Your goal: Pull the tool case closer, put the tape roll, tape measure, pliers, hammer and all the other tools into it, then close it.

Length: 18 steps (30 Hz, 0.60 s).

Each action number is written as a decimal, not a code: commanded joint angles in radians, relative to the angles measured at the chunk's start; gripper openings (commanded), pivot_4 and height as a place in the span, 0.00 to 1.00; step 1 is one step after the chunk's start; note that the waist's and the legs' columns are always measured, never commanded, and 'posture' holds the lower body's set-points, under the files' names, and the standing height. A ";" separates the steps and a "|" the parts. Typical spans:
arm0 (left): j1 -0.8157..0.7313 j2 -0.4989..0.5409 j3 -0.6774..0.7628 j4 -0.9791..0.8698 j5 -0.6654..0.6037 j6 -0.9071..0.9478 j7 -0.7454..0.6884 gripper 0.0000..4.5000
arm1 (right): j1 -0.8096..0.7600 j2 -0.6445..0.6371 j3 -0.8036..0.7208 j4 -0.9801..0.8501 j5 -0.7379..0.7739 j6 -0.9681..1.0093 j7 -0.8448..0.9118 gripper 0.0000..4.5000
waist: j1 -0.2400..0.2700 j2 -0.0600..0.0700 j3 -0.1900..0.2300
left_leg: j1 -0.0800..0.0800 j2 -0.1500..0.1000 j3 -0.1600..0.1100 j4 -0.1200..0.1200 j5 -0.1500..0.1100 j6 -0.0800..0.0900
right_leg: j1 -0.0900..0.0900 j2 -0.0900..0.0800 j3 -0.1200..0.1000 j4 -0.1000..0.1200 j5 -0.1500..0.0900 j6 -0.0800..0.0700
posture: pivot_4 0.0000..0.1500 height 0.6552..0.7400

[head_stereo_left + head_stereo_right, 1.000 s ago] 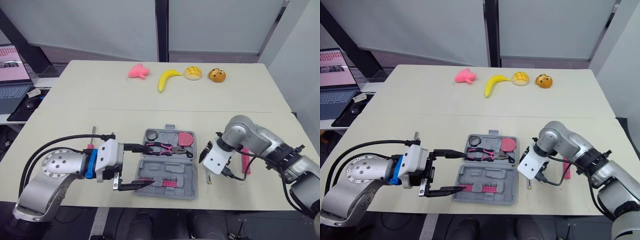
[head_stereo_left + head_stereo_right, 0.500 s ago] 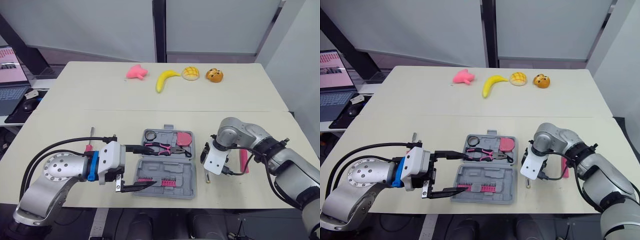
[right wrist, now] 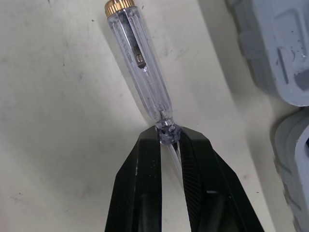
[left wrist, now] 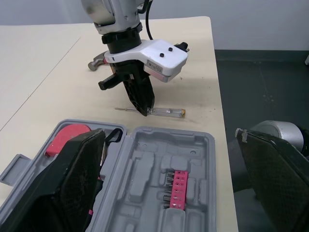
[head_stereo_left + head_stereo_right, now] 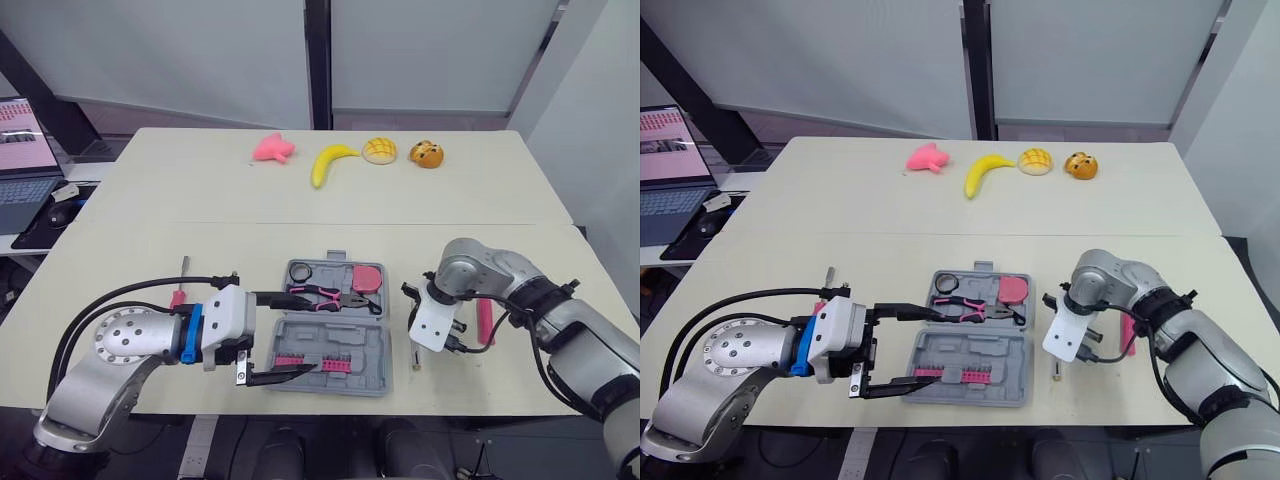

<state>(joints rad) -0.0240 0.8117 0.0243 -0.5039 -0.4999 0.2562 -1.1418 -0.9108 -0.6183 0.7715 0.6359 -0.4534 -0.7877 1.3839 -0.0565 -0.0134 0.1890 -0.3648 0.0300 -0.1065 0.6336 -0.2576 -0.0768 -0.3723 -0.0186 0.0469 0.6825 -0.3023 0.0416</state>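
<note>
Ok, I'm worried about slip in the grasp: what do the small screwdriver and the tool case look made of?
The screwdriver: handle looks like clear glossy plastic, as the table and an inner metal part show through; its end cap looks like brass-toned metal. The tool case: probably moulded plastic, grey and matte, judging by its shaped recesses.

No readable text; markings on the right gripper (image 4: 143, 111) housing and laptop (image 5: 665, 165) screen are too small.

This looks like a robotics lab or test room: pale tables (image 5: 150, 200) set edge to edge before plain grey panels (image 5: 180, 50). A laptop (image 5: 22, 140) sits well outward of the left pincer (image 5: 302, 331), with toy foods (image 5: 330, 160) lined up far beyond it.
</note>
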 commanded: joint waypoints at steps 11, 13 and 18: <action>-0.020 -0.021 -0.023 0.009 0.016 -0.033 -0.008 1.00 | 0.210 -0.261 -0.234 -0.562 0.288 0.503 0.189 0.07 | 0.015 0.001 0.001 | -0.001 0.000 0.000 -0.003 0.000 0.000 | -0.001 -0.001 0.000 -0.001 0.000 0.000 | 1.00 1.00; -0.024 -0.024 -0.027 0.014 0.017 -0.035 -0.010 1.00 | 0.268 -0.301 -0.294 -0.669 0.336 0.674 0.193 0.07 | 0.016 0.001 0.001 | -0.001 -0.001 0.000 -0.003 0.000 0.000 | -0.001 -0.001 0.000 -0.001 0.000 0.000 | 1.00 1.00; -0.036 -0.032 -0.039 0.025 0.017 -0.043 -0.011 1.00 | 0.429 -0.376 -0.436 -0.893 0.448 1.157 0.142 0.07 | 0.021 0.001 0.001 | -0.001 -0.001 0.000 -0.003 0.000 0.000 | -0.001 -0.001 0.000 -0.002 0.000 0.000 | 1.00 1.00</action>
<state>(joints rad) -0.0538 0.7824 -0.0158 -0.4672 -0.4809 0.2292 -1.1493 -0.5067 -0.9716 0.4015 -0.1764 -0.0512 0.2225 1.5466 -0.0352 -0.0123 0.1901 -0.3658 0.0294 -0.1061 0.6310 -0.2578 -0.0767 -0.3732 -0.0194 0.0468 0.6809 -0.3026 0.0418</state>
